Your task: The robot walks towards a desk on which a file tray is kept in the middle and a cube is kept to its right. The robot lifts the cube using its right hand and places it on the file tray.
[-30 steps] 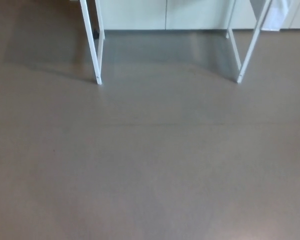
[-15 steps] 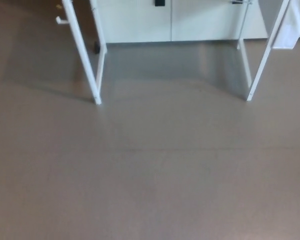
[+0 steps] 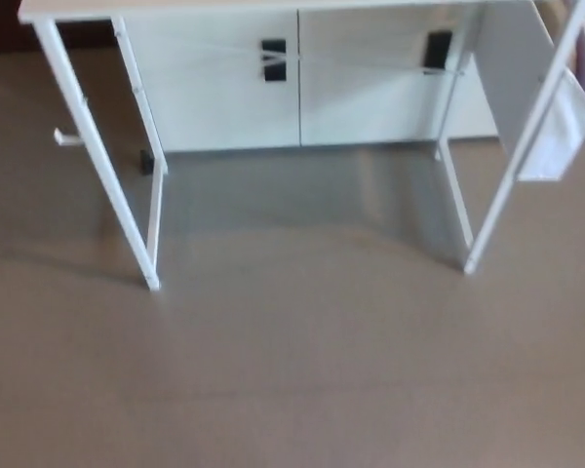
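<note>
Two slanted white front legs, the left leg [image 3: 97, 156] and the right leg [image 3: 507, 185], are seen carrying the bench [image 3: 156, 10]. Only the thin front edge of its top is caught, along the upper border of the head view. The surface of the top is not shown, so where the cube and the tray lie cannot be told. Neither the left hand nor the right hand is shown, so the state of the fingers cannot be told either.

Behind the bench a white cabinet [image 3: 224, 97] with two doors is seen, each door marked by a black handle [image 3: 273, 58] near its top. A white panel [image 3: 556, 136] is hung beside the right leg. A short white peg [image 3: 66, 136] is seen just beside the left leg, on its outer side. A small black thing [image 3: 146, 161] is seen low down behind the left leg; what it is cannot be told. The lower part is filled by the grey-brown floor [image 3: 292, 370], which is shaded under the bench.
</note>
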